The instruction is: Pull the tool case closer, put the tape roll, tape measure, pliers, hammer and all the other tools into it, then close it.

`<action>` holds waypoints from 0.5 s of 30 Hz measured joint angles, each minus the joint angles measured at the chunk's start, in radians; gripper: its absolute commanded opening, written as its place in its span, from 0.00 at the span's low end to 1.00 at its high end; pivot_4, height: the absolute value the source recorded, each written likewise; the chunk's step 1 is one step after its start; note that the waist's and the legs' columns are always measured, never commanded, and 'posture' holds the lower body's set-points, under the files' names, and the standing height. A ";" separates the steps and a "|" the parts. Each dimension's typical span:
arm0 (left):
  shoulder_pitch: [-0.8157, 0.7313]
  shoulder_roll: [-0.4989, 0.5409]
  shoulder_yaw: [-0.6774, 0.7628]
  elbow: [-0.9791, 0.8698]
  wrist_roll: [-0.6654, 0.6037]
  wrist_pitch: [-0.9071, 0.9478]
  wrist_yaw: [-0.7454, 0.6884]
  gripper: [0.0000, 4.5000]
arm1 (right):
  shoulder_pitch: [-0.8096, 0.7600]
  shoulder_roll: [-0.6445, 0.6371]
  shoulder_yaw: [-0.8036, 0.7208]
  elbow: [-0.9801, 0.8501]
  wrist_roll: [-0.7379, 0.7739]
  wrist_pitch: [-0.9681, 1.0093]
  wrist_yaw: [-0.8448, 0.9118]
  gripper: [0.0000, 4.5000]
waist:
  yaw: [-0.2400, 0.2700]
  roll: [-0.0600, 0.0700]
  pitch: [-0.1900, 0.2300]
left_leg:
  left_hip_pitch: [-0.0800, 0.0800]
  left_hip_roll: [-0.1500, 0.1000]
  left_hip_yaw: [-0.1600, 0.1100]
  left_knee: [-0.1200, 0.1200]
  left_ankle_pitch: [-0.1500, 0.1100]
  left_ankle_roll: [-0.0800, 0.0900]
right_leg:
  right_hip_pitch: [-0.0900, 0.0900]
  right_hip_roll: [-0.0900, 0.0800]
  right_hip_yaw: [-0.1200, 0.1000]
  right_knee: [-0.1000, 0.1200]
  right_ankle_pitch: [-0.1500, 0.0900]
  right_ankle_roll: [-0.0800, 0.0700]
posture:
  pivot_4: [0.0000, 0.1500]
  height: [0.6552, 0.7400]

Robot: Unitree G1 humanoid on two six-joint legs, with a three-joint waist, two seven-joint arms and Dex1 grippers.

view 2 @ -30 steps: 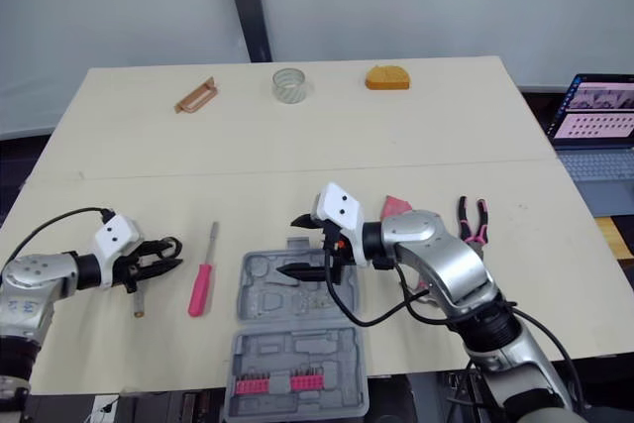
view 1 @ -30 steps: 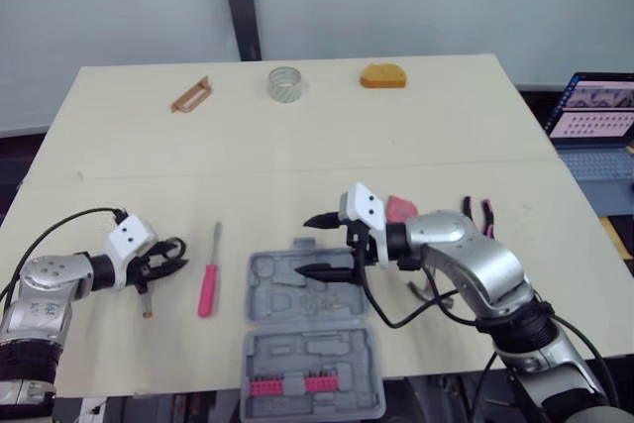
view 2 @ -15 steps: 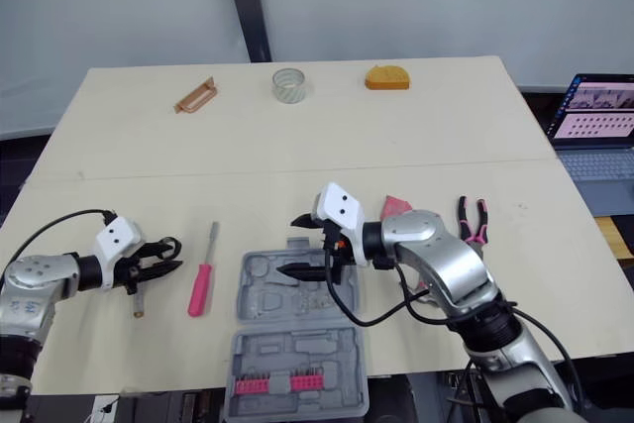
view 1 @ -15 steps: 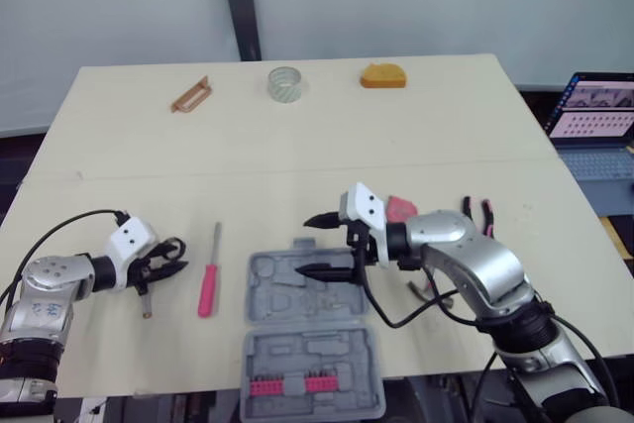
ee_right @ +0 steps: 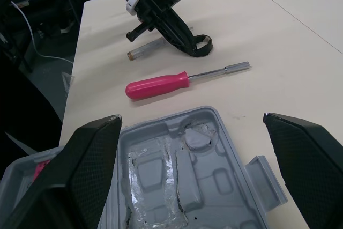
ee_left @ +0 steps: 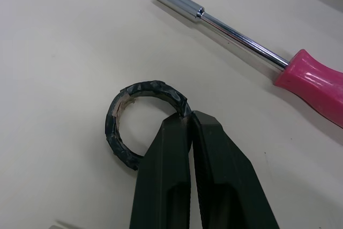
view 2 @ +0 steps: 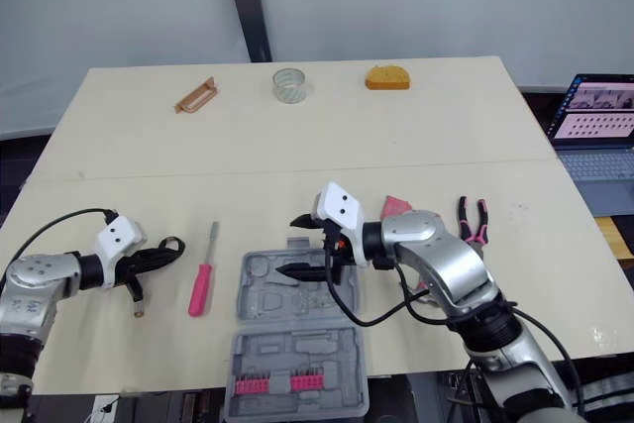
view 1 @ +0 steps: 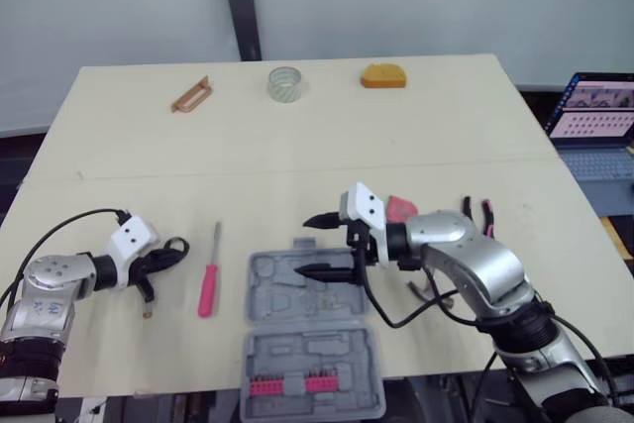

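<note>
Left gripper [ee_left: 185, 117] has closed its fingers since half a second ago, and the black tape roll [ee_left: 151, 87] it holds now sits tipped up on the far side of the fingers. Those fingers are pinched tight on the roll's wall; can't tell if the roll is clear of the table [view 1: 297, 146]. Pink screwdriver [view 1: 207, 289] lies just beside it, between the roll and the tool case [view 1: 307, 344]. The case is lying open at the near edge. Right gripper [view 1: 307, 245] hasn't budged: it hangs over the case's far half, fingers spread wide, holding nothing. Pliers [view 2: 474, 217] lie past the right arm.
</note>
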 measured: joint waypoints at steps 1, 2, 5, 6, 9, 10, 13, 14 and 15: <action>0.000 0.000 0.000 0.000 0.000 0.000 0.000 0.01 | 0.000 0.000 0.000 0.000 0.001 0.000 0.000 1.00 | 0.000 0.000 0.000 | 0.000 0.000 0.000 0.000 0.000 0.000 | 0.000 0.000 0.000 0.000 0.000 0.000 | 1.00 1.00; 0.000 0.000 0.000 0.000 0.000 0.000 0.000 0.01 | 0.001 0.000 -0.002 0.000 0.006 0.001 0.000 1.00 | 0.000 0.000 0.000 | 0.000 0.000 0.000 0.000 0.000 0.000 | 0.000 0.000 0.000 0.000 0.000 0.000 | 1.00 1.00; 0.002 0.000 0.000 -0.008 -0.006 0.010 -0.013 0.01 | 0.010 -0.005 -0.023 -0.027 0.026 0.007 0.001 1.00 | 0.001 0.000 0.000 | 0.000 0.000 0.000 0.000 0.000 0.000 | 0.000 0.000 0.000 0.000 0.000 0.000 | 1.00 1.00; 0.003 0.000 0.000 -0.019 -0.013 0.022 -0.026 0.01 | 0.010 -0.013 -0.030 -0.042 0.036 0.011 0.002 1.00 | 0.001 0.000 0.000 | 0.000 0.000 0.000 0.000 0.000 0.000 | 0.000 0.000 0.000 0.000 0.000 0.000 | 1.00 1.00; 0.009 0.011 0.001 -0.117 -0.061 0.101 -0.081 0.01 | 0.014 -0.069 -0.079 -0.091 0.075 0.014 0.021 1.00 | 0.004 -0.001 0.000 | -0.001 0.000 0.000 0.001 0.000 0.000 | 0.000 0.000 0.000 0.000 0.000 0.000 | 1.00 1.00; 0.008 0.019 0.001 -0.157 -0.078 0.130 -0.094 0.01 | 0.014 -0.090 -0.099 -0.105 0.088 0.014 0.029 1.00 | 0.004 -0.001 0.000 | -0.001 0.000 0.000 0.001 0.000 0.000 | 0.000 0.000 0.000 0.000 0.000 0.000 | 1.00 1.00; -0.001 0.038 0.003 -0.279 -0.131 0.225 -0.132 0.01 | 0.022 -0.144 -0.141 -0.140 0.122 0.015 0.051 1.00 | 0.003 -0.001 0.001 | -0.001 0.000 0.000 0.000 0.000 0.000 | 0.000 0.000 0.000 0.000 0.000 0.000 | 1.00 1.00; -0.008 0.039 -0.002 -0.326 -0.147 0.261 -0.147 0.01 | 0.032 -0.172 -0.151 -0.153 0.131 0.015 0.061 1.00 | 0.003 -0.001 0.001 | -0.001 0.000 0.000 0.000 0.000 0.000 | 0.000 0.000 0.000 0.000 0.000 0.000 | 1.00 1.00; -0.011 0.040 -0.008 -0.365 -0.160 0.285 -0.158 0.01 | 0.041 -0.192 -0.161 -0.159 0.137 0.015 0.071 1.00 | 0.003 -0.001 0.001 | -0.001 0.000 0.000 0.000 0.000 0.000 | 0.000 0.000 0.000 0.000 0.000 0.000 | 1.00 1.00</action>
